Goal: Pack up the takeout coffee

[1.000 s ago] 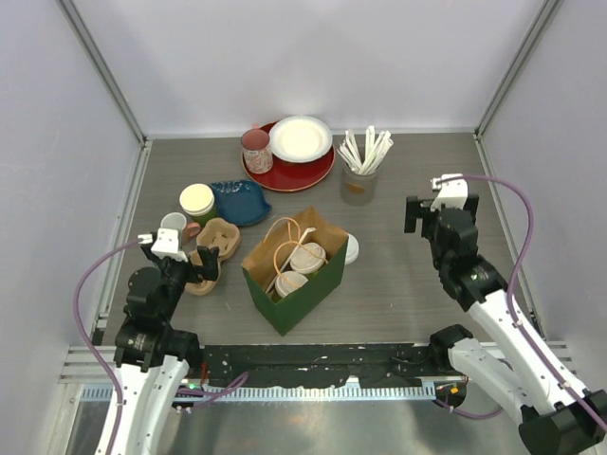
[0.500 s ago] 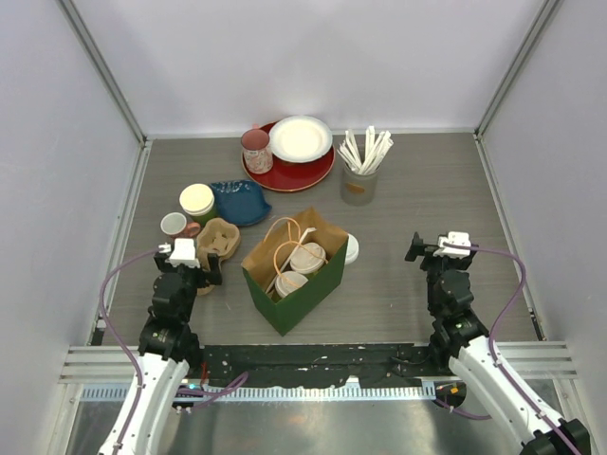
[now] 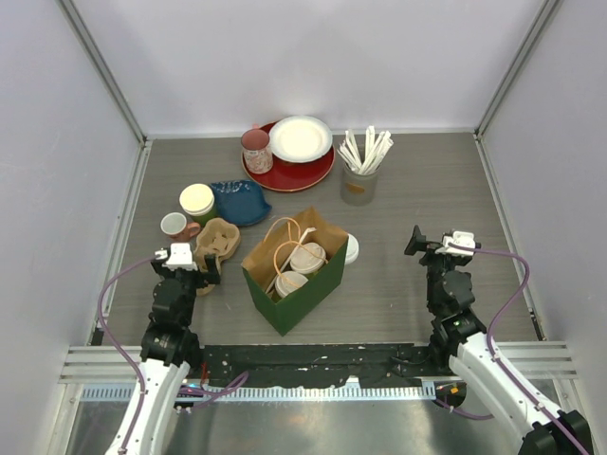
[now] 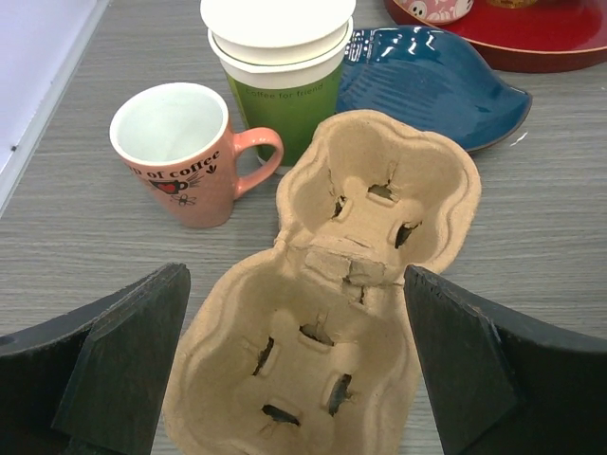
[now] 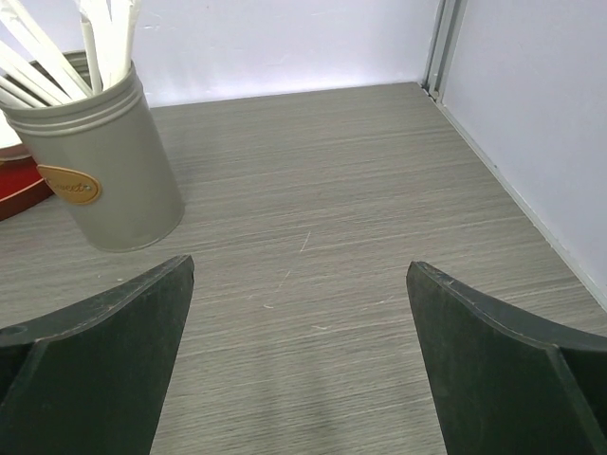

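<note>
From above, two lidded cups [image 3: 302,263] sit inside the green bag [image 3: 302,289] on the bench [image 3: 408,180]. Another green cup [image 3: 197,203] stands by the blue dish [image 3: 242,201].

At the left wrist, the left fingers [image 4: 114,370] are spread wide. The cardboard tray [image 4: 332,313] shows between them, with the green cup behind it.

At the right wrist, the right fingers [image 5: 95,360] are spread wide over the bench, near the grey tin [image 5: 100,171].

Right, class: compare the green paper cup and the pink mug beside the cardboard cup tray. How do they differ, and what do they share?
The green paper cup is closed by a pale lid; the pink mug is open and looks empty. The mug has a handle at its side; the cup has none. The cup's wall is green, the mug's salmon pink with a white inside. Both stand upright and carry printed lettering.
</note>
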You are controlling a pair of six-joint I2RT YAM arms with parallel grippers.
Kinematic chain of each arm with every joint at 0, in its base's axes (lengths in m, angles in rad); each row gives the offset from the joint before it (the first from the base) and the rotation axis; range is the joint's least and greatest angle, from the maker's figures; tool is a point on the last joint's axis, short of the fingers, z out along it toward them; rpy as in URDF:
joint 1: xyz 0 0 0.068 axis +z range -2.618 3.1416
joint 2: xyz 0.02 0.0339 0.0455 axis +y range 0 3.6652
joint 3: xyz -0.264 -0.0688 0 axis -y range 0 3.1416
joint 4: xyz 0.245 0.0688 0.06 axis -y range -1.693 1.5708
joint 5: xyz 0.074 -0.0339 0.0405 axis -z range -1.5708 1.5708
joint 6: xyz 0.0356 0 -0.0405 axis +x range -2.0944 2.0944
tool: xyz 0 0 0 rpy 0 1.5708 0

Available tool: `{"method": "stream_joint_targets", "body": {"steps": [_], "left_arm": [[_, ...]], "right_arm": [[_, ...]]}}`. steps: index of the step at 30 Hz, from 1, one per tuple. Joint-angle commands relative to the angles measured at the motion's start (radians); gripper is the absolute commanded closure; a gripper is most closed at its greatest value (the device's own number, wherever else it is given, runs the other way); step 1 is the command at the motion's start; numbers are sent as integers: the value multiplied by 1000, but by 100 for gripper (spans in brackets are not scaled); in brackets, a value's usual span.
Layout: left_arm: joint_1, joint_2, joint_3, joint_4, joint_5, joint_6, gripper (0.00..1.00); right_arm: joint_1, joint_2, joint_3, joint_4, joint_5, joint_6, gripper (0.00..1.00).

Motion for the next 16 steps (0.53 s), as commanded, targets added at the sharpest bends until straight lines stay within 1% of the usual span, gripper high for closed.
{"method": "stream_joint_targets", "body": {"steps": [1,11,16], "left_arm": [[4,-21,-4,49,-15,-3,0],[4,-44,-5,32,-1,0,0],[5,-67,-8,18,-21,-4,0]], "right_arm": [[0,4,-96,80,6,19,0],[2,-24,-105,73,15,26,0],[2,-24,-105,75,18,24,0]]}}
